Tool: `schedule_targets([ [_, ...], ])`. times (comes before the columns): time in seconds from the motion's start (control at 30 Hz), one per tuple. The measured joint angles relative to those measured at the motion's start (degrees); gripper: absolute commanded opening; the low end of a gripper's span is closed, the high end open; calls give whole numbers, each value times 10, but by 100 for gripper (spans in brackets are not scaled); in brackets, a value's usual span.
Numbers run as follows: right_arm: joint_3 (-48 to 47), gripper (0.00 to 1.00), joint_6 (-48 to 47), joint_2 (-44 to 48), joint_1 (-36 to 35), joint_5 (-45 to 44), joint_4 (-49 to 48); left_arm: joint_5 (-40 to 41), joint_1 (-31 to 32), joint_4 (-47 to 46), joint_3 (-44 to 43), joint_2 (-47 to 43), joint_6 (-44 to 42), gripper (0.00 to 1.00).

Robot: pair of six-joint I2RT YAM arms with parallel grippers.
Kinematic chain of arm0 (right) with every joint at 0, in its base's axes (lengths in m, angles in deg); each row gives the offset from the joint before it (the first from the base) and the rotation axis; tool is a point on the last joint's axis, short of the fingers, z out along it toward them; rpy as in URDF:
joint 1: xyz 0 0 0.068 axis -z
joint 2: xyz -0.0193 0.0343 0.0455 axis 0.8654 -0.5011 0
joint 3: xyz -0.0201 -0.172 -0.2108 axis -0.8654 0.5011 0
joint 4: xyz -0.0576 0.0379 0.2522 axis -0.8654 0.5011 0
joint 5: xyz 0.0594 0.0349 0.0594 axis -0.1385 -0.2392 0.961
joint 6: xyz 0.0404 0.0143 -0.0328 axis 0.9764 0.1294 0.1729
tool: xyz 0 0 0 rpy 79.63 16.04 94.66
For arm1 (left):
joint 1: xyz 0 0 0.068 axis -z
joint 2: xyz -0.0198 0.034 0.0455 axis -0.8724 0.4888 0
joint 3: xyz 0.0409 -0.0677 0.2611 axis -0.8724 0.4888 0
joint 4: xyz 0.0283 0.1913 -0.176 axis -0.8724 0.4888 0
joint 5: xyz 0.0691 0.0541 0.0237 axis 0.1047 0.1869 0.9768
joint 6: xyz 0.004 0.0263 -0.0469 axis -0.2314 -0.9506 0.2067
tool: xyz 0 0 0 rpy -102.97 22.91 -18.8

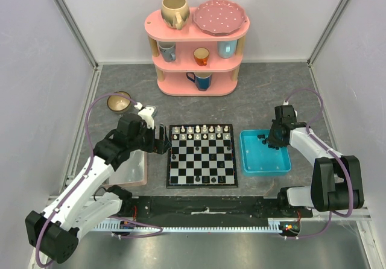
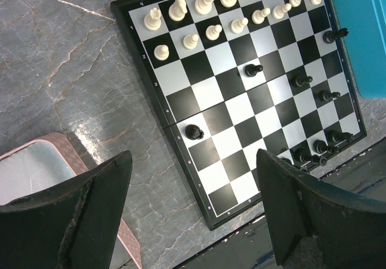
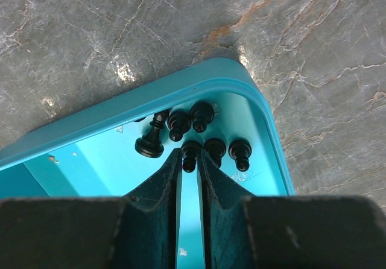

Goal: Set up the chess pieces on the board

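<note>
The board (image 1: pixel 202 186) lies between the arms, and it also shows in the left wrist view (image 2: pixel 154 97). Cream-white pieces (image 1: pixel 201 130) fill its two far rows (image 2: pixel 211 15). A few black pieces (image 1: pixel 202 177) stand scattered and along its near edge (image 2: pixel 313 148). My left gripper (image 1: pixel 158 141) is open and empty, above the table at the board's left edge (image 2: pixel 193 221). My right gripper (image 1: pixel 274 139) is down in the blue tray (image 1: pixel 265 167), shut on a black pawn (image 3: pixel 189 154) between its fingertips (image 3: pixel 190 157). Several more black pieces (image 3: pixel 205 117) lie in that tray corner (image 3: pixel 120 109).
A pink-rimmed grey tray (image 1: pixel 129 169) sits under my left arm (image 2: pixel 36 160). A brown bowl (image 1: pixel 119 102) is at the back left. A pink shelf (image 1: pixel 196 52) with mugs and a plate stands at the back centre.
</note>
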Motion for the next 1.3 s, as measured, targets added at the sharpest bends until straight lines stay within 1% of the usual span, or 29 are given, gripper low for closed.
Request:
schedule_targets([
  [0.03,0,24,0,0,0,0,0,0,0,0,0,1,0,89],
  [0.07,0,28,0,0,0,0,0,0,0,0,0,2,0,89],
  [0.23,0,29,-1,0,0,8,1,0,0,0,0,6,0,89],
  [0.53,1,19,-1,0,0,12,4,0,0,0,0,6,0,89],
  [0.7,1,9,-1,3,0,12,6,0,0,0,0,6,0,90],
  [0.87,1,2,-2,16,0,12,16,-1,0,0,0,6,0,89],
  [0.93,1,0,-2,26,0,14,22,-1,0,0,0,6,0,89],
  [1.1,-4,0,-3,80,-1,28,60,-1,0,0,0,6,0,89],
  [1.2,-24,0,4,120,-27,31,96,-2,0,0,0,6,0,89],
  [1.3,-43,0,22,155,-90,29,122,-2,0,0,0,6,0,89],
])
